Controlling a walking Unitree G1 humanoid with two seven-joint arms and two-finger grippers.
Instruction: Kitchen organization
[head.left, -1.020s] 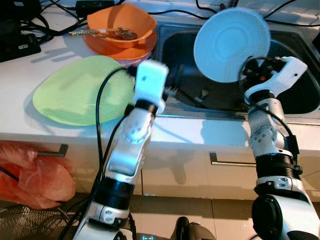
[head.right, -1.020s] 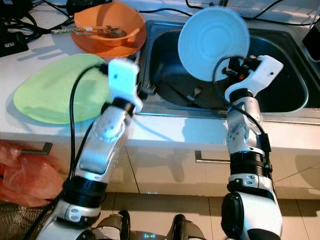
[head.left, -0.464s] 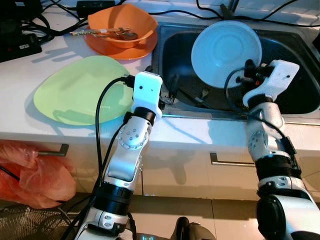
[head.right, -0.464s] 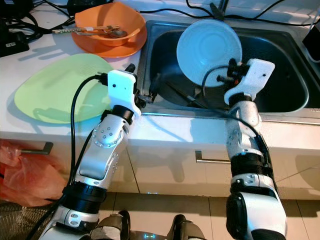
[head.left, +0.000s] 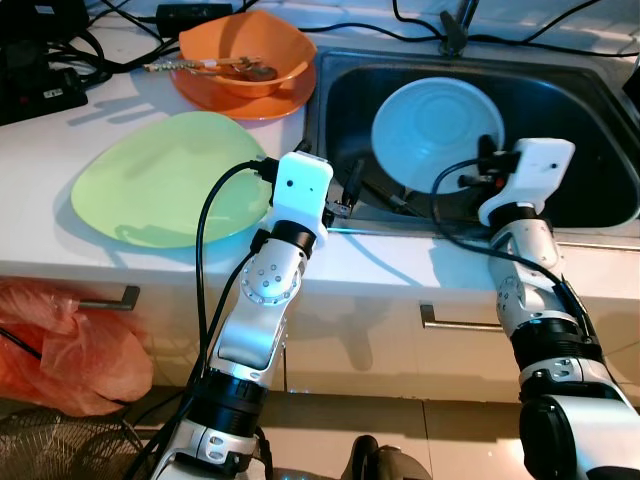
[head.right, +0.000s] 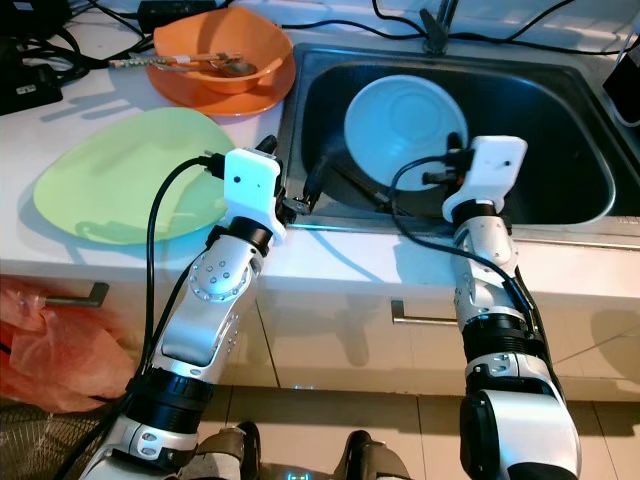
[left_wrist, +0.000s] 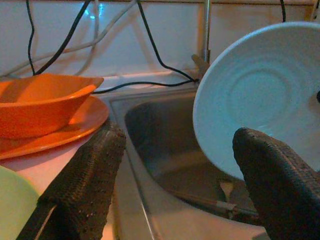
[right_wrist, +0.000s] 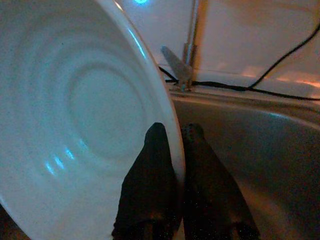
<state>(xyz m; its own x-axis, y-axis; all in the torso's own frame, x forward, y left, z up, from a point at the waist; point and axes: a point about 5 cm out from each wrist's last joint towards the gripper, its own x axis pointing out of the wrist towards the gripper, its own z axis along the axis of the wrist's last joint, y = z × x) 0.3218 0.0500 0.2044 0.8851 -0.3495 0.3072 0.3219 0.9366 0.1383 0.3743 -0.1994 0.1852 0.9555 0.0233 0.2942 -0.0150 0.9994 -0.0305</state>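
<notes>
Right gripper (right_wrist: 172, 150) pinching blue plate (head.left: 435, 135) rim over sink (head.left: 590, 100); left gripper (left_wrist: 175, 165) wide.

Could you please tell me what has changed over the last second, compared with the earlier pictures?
The right hand has lowered the light blue plate from above the sink down into the basin, still pinching its rim. The left hand has dropped and drawn back to the sink's near left edge, fingers open. The green plate, orange bowl and orange plate stayed put on the counter.
</notes>
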